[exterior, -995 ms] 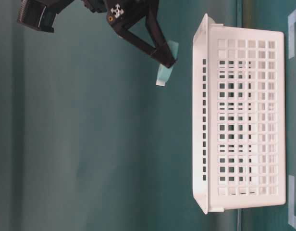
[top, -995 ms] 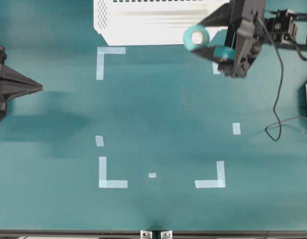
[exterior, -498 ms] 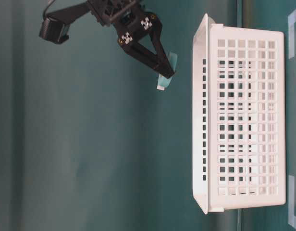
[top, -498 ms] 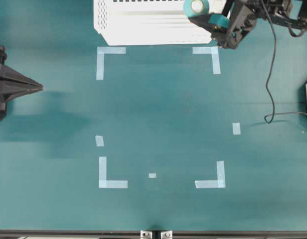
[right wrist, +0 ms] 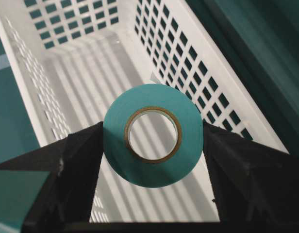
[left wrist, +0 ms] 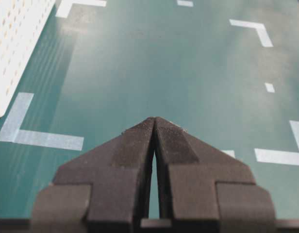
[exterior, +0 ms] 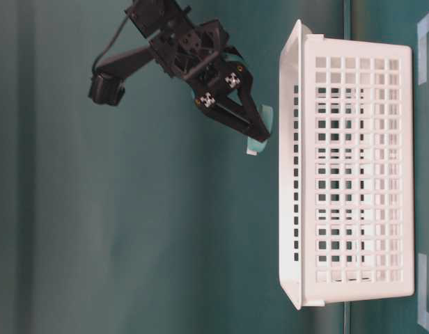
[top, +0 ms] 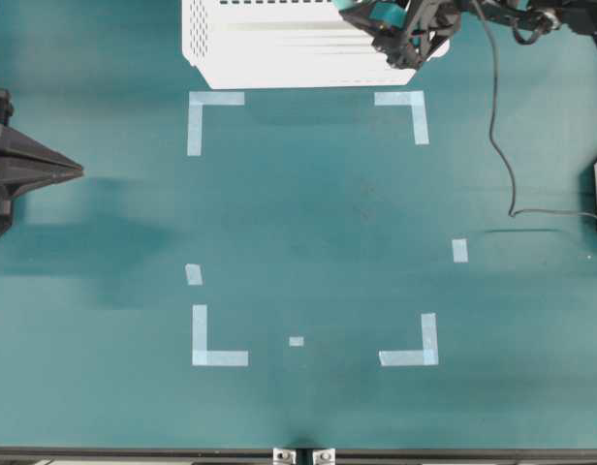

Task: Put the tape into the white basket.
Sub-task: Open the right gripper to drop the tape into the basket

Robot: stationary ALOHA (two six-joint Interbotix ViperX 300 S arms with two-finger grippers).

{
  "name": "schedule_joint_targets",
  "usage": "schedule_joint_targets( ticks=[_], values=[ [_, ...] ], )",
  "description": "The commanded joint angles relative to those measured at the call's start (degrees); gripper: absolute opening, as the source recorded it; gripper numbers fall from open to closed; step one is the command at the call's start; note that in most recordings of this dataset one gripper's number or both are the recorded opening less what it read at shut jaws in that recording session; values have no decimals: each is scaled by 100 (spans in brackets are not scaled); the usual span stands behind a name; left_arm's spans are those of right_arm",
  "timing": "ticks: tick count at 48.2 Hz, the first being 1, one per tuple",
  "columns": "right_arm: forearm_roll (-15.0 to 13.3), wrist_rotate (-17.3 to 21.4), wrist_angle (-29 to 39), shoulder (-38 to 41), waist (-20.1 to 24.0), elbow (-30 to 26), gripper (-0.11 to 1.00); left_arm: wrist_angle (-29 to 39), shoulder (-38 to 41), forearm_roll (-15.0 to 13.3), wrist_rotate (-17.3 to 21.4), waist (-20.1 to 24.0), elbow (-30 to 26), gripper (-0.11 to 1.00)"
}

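The right gripper [right wrist: 153, 141] pinches the one tape [right wrist: 153, 135] by its rim, fingers [right wrist: 79, 160] spread roll-wide, above the single white basket [right wrist: 81, 92] at the bench's [top: 318, 223] far edge. A second ago it hung short of the basket. The left gripper [left wrist: 155, 127] sits closed, empty.

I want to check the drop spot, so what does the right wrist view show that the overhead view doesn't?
Only the right wrist view shows the tape's full ring with its tan core, clamped between the right pincer's fingers, and the basket's solid floor directly beneath. Only the overhead view shows the pale corner marks on the table and the shut left pincer parked at the left edge. Both show the basket and the right pincer over it; overhead, the tape is barely visible at the top edge.
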Motion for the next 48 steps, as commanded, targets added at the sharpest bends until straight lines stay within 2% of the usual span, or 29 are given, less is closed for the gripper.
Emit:
schedule_joint_targets(
  ticks=[1, 21, 26, 29, 35, 48],
  values=[
    [-35, 9, -18, 0, -9, -185, 68, -26, 44, 9, 0, 9, -62, -10],
    [-114, 26, -53, 35, -9, -167, 69, -26, 44, 0, 0, 9, -62, -10],
    [-202, 35, -26, 35, -9, -158, 92, -26, 44, 0, 0, 9, -62, -10],
    [-202, 35, -26, 35, -9, -149, 98, -26, 44, 0, 0, 9, -62, -10],
    [-211, 35, -26, 35, -9, -149, 92, -26, 44, 0, 0, 9, -62, -10],
    [-220, 18, 35, -97, 114, -123, 91, -26, 44, 9, 0, 9, -62, -10]
  ],
)
